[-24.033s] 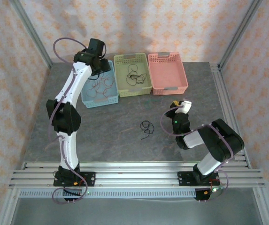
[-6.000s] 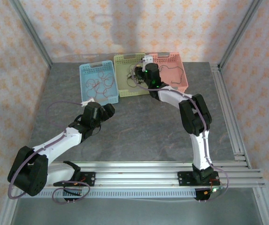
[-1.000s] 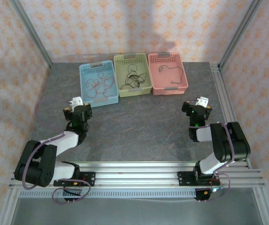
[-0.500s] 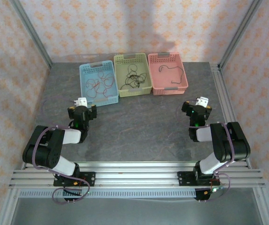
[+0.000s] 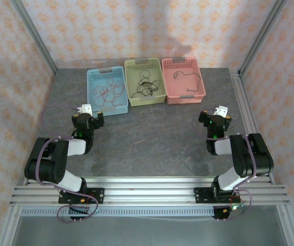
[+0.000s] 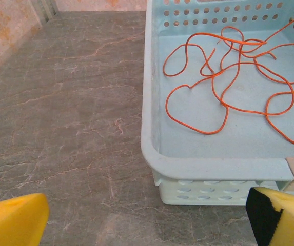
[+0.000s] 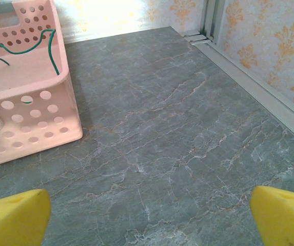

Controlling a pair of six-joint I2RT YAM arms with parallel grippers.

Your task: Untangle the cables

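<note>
While the left gripper [image 5: 87,117] and right gripper [image 5: 215,118] sit low with jaws spread wide, the cables [image 5: 108,92] lie across the upper middle: thin red-orange loops in the blue basket [image 5: 101,72], black curls in the green basket [image 5: 142,62], one dark strand in the pink basket [image 5: 185,97].

Three perforated plastic baskets are sitting in a row toward the far side of the grey veined counter [image 5: 147,141]: the blue basket [image 5: 111,111] on the left, the green basket [image 5: 148,99] in the middle, the pink basket [image 5: 186,97] on the right. Aluminium rails [image 5: 152,188] are running along the near edge, and peach patterned wallpaper [image 5: 136,31] is lining the far wall
</note>
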